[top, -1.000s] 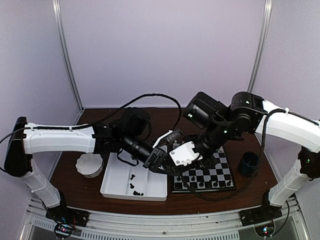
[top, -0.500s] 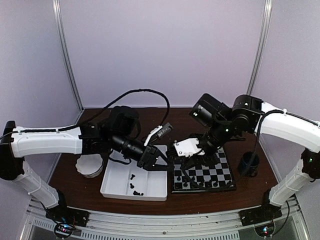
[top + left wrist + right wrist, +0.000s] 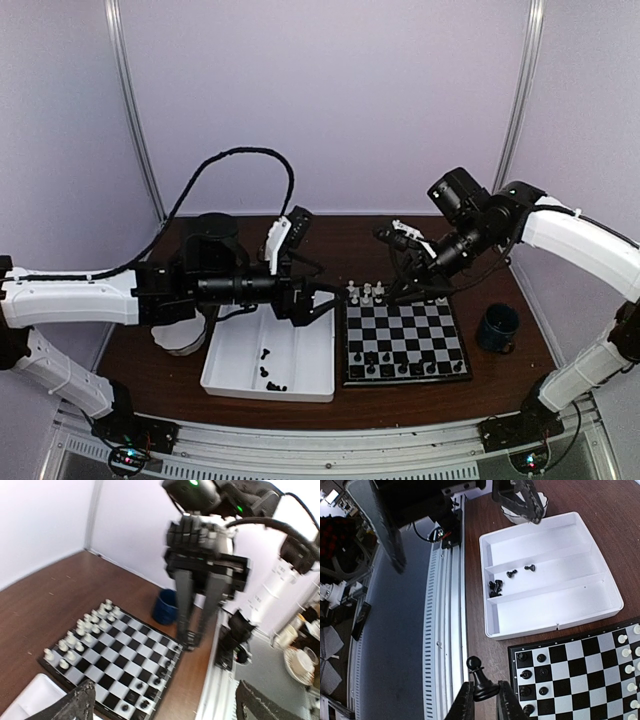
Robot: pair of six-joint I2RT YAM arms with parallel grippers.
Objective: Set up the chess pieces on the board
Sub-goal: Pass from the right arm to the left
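The board (image 3: 405, 335) (image 3: 125, 647) (image 3: 580, 680) lies flat on the brown table (image 3: 135, 352), a little right of centre and near the front edge. White chessmen (image 3: 365, 293) (image 3: 82, 630) (image 3: 630, 650) stand crowded along the whole of its far side, and black chessmen (image 3: 400, 368) (image 3: 141, 686) (image 3: 532, 675) stand in a line along its near side, with the middle squares bare. One black pawn (image 3: 480, 677) is off the board, upright and pinched by its base between the fingers of the right gripper (image 3: 482, 694) (image 3: 403, 292) (image 3: 192, 641), which is clenched on it and hangs in the air above the far side of the board. Just left of the board, touching or nearly touching its edge, sits a white divided tray (image 3: 240, 350) (image 3: 550, 555); a few loose black pieces (image 3: 268, 372) (image 3: 500, 585) lie in its middle compartment, and the other two compartments show none. The left gripper (image 3: 305, 270) (image 3: 170, 707) hovers over the far right corner of the tray, pointing towards the board, its jaws spread wide apart and holding nothing. A white scalloped bowl (image 3: 178, 338) rests left of the tray, partly hidden under the left arm. A dark blue cup (image 3: 497, 328) (image 3: 165, 607) stands on the table just right of the board.
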